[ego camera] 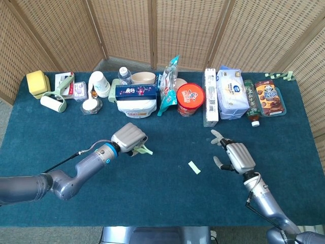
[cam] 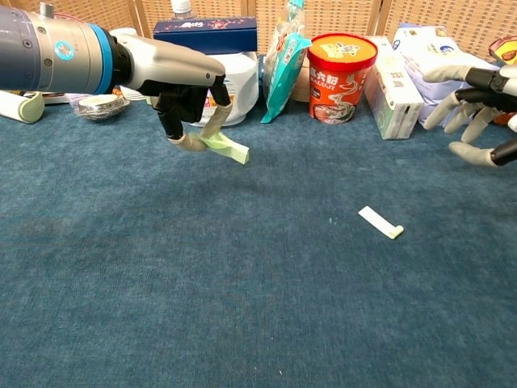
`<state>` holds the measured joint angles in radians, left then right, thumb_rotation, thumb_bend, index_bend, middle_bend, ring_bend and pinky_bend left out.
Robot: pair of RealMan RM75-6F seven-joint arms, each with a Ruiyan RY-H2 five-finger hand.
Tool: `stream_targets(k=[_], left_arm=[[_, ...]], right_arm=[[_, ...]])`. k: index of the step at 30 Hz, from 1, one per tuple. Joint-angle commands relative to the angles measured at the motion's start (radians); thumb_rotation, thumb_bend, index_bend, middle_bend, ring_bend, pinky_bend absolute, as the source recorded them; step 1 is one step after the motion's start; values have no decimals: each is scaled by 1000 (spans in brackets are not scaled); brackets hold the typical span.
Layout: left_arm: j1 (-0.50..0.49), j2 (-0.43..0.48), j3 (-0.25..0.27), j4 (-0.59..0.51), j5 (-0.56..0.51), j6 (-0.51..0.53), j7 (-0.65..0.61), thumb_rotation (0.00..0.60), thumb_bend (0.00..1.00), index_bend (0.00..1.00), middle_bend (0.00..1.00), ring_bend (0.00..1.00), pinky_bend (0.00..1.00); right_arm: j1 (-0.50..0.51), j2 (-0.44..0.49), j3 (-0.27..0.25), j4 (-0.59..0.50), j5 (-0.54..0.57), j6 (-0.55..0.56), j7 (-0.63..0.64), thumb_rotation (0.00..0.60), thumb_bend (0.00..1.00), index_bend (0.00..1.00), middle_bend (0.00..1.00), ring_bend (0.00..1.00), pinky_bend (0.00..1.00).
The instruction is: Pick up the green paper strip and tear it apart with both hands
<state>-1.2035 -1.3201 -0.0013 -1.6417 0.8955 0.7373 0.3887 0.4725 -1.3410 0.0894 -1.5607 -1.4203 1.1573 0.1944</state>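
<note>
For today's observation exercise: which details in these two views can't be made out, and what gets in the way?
- Left hand, chest view: its fingers cover the pinched end of the green piece.
- Right hand, chest view: cut off by the right edge.
- Dropped strip piece, head view: too small to show its torn edge.

L hand fingers curled, pinching; R hand fingers spread, empty.
</note>
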Motion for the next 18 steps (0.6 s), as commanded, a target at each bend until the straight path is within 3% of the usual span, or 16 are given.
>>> stream_targets(k=[1, 3, 9, 14, 18], left_arm=[[7, -8, -4, 2, 2, 20, 18, 480, 367, 440, 830, 800, 990], [12, -9, -7, 0, 1, 29, 26, 421, 349, 378, 725, 707, 941], [28, -2, -11, -10, 10, 53, 41, 359, 334, 308, 524, 532, 764], [85, 50, -5, -70, 47, 125, 28, 328, 321, 280, 437, 437, 682], [169, 127, 8, -157, 96, 224, -2, 321, 318, 278, 431, 423, 655]], right_arm=[[-3, 2, 3, -3, -1, 3, 4, 600, 452, 10, 334, 317, 368], [-5, 4, 4, -4, -2, 5, 5, 600, 452, 14, 334, 320, 368], [-10, 9, 11, -9, -3, 13, 6, 600, 452, 16, 337, 326, 368], [-18, 23, 17, -15, 3, 21, -3, 600, 452, 17, 337, 326, 368], [-31, 37, 19, -21, 12, 36, -42, 600, 452, 24, 337, 310, 354]])
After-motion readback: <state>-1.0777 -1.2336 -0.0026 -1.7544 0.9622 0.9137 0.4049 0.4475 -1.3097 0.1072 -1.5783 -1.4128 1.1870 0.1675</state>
